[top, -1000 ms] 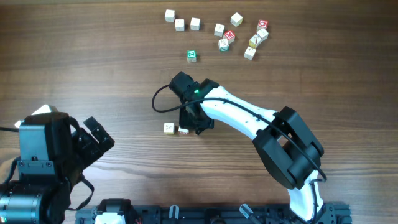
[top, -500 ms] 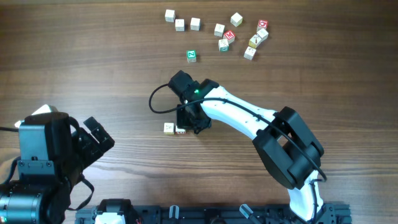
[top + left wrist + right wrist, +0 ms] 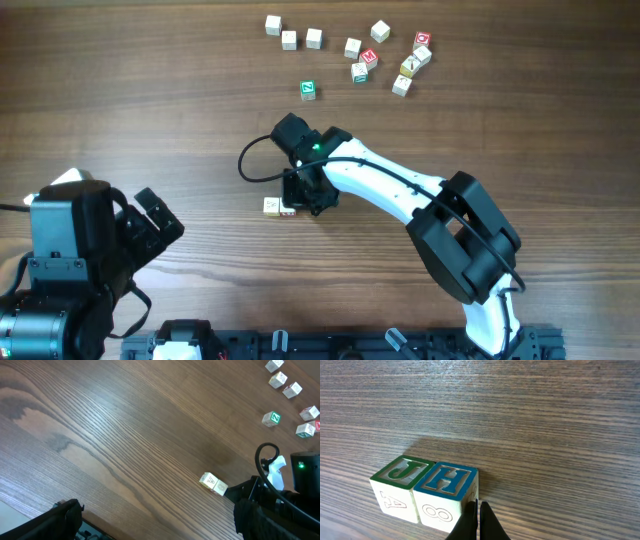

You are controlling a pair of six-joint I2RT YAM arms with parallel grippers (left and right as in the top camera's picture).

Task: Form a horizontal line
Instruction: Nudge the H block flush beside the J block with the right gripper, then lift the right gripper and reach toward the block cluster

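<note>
Horizontal line shows as two pale letter cubes touching side by side near the middle of the counter, with wide bare wood to their left and between them and the far side. The right arm reaches in from the near right corner and stops at the row's right end, with no further cube under it. The left arm sits at the near left corner, partly cut off by the frame, and the left gripper has its fingers spread wide, holding nothing and well apart from the row. A scatter of loose cubes lies along the far side, with a green-faced cube nearer, apart from the rest. From the right wrist, the J cube stands left of the H cube, faces flush. The right gripper has its fingers clenched together with nothing between them, their tips at the H cube's right edge.
</note>
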